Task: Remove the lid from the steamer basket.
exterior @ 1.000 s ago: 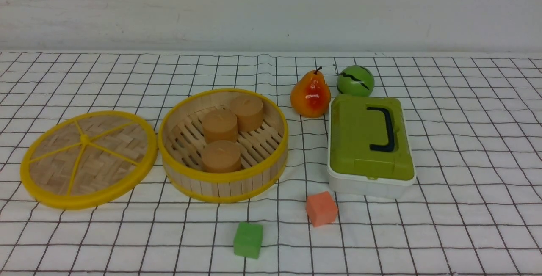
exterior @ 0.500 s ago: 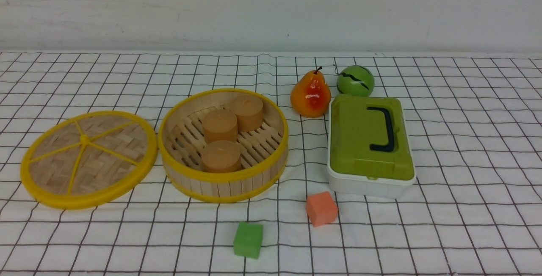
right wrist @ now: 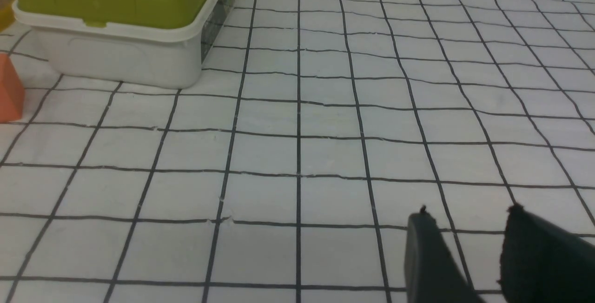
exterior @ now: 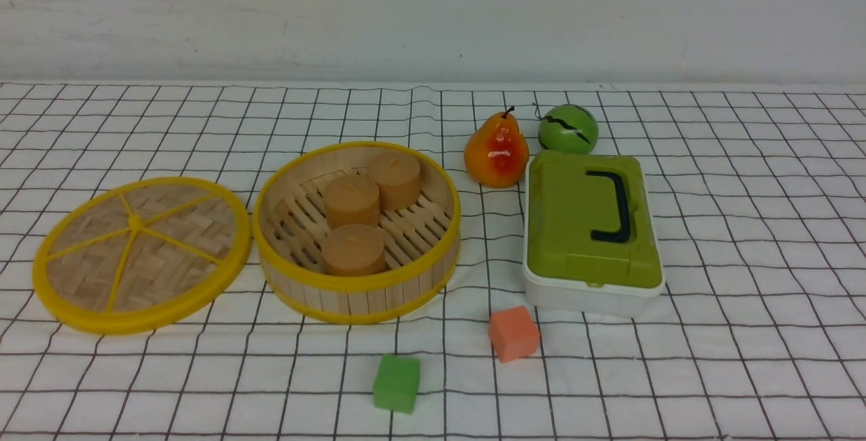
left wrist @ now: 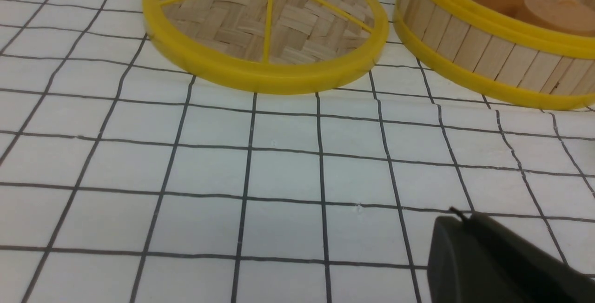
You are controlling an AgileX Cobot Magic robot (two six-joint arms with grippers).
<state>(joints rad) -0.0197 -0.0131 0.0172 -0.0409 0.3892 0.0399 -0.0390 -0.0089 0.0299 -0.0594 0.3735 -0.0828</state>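
Note:
The lid [exterior: 139,253], a woven bamboo disc with a yellow rim and spokes, lies flat on the cloth to the left of the steamer basket [exterior: 357,233] and just short of its side. The basket stands open with three tan cylinders inside. In the left wrist view the lid [left wrist: 265,29] and the basket [left wrist: 488,56] lie ahead of my left gripper [left wrist: 458,221], whose jaws are pressed together and empty, low over the cloth. My right gripper [right wrist: 469,228] has its jaws apart and empty over bare cloth. Neither gripper shows in the front view.
A white box with a green lid [exterior: 590,231] stands right of the basket; it also shows in the right wrist view [right wrist: 121,19]. A pear [exterior: 496,150] and a green ball [exterior: 568,128] sit behind it. An orange cube [exterior: 514,333] and a green cube [exterior: 396,383] lie in front.

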